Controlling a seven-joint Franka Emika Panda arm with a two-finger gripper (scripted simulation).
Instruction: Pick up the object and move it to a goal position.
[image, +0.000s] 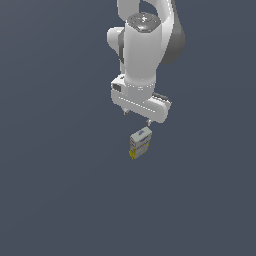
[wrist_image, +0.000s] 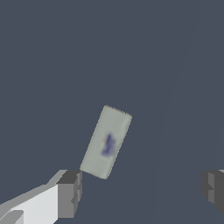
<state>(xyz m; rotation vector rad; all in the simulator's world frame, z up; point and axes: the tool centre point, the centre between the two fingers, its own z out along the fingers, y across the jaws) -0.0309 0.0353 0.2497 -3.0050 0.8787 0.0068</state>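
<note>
End effector spread wide, empty, above upright carton; we judge it light, stiff, smooth-sided, best pinched across its narrow faces near mid-height.

- I see flat, dim, even simulator light over a slate-grey ground.
- The arm carries soft highlights on top.
- The carton's blue print blurs in my wrist view.
</note>
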